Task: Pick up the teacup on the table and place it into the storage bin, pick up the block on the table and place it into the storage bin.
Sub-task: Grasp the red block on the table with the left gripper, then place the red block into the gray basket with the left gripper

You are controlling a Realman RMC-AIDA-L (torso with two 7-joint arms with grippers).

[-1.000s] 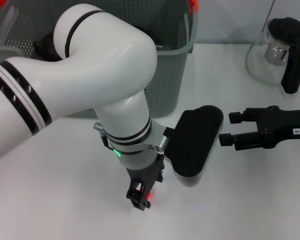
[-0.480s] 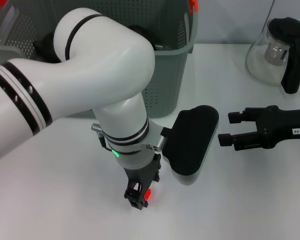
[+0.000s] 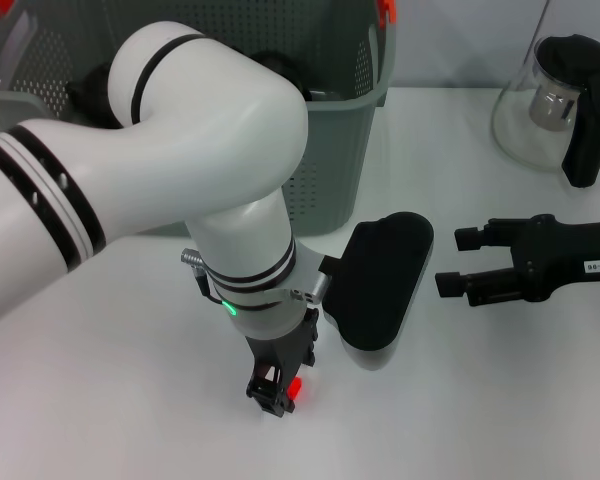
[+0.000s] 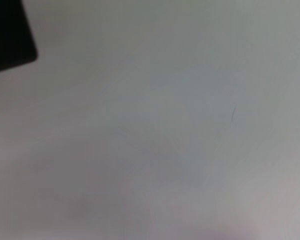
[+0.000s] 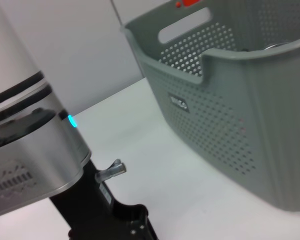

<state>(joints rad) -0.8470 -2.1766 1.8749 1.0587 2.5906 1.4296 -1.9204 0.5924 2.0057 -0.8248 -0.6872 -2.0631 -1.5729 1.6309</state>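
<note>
While its black fingers pointed straight down at the white table (image 3: 100,400), the left gripper (image 3: 275,392) stood low over the near part of the surface with a small red block (image 3: 294,388) showing between the fingertips; whether the fingers were clamped on it or only set around it could not be told. The left arm rose from there in a big white bend that hid much of the storage bin (image 3: 355,120), which sat at the far side of the table, well apart from the block. No teacup could be made out on the table. The left wrist view showed bare table surface and a black shape in its top left corner. To the right, the right gripper (image 3: 458,261) hung above the table with its 2 fingers apart and nothing between them. Beyond it a glass pot (image 3: 555,100) with a black handle stood at the far right.
</note>
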